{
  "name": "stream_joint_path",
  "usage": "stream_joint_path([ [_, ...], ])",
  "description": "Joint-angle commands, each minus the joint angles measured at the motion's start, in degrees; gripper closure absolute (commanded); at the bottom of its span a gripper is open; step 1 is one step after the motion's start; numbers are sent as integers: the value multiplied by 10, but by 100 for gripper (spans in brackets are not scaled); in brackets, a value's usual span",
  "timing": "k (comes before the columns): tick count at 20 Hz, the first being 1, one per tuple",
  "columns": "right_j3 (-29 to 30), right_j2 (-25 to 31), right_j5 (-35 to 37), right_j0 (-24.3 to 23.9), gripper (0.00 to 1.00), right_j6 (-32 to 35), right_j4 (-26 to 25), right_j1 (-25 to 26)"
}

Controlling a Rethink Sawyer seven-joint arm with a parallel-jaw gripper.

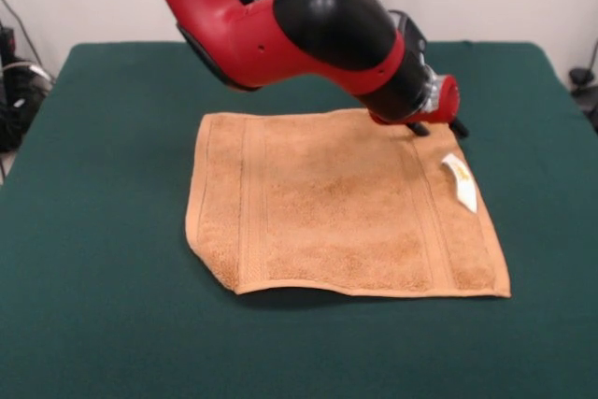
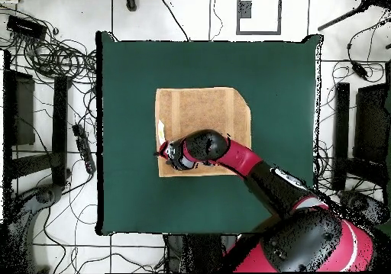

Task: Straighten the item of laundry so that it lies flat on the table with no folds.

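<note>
The orange-tan towel [image 1: 336,203] lies spread out near the middle of the green table [image 1: 93,231]. Stripe bands run along its left and right sides, and the white tag [image 1: 460,181] lies on top near the right edge. Its near-left corner [image 1: 210,266] is cut off on a slant, as if tucked under. My gripper [image 1: 439,127] is low at the towel's far-right corner, open, with the tips at the towel's edge and nothing held. In the overhead view the towel [image 2: 202,118] is at the table's [image 2: 290,95] centre, and the gripper [image 2: 165,153] is over its bottom-left corner.
My arm [image 1: 308,30] reaches across over the towel's far edge. Cables and dark equipment [image 2: 46,57] lie on the floor around the table. Bare green cloth surrounds the towel on all sides.
</note>
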Motion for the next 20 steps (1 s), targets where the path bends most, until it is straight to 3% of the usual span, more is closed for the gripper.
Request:
stream_joint_path([
  [1, 61, -7, -267, 102, 0, 73, -62, 219],
  [20, 83, -6, -343, 142, 0, 123, -53, 216],
])
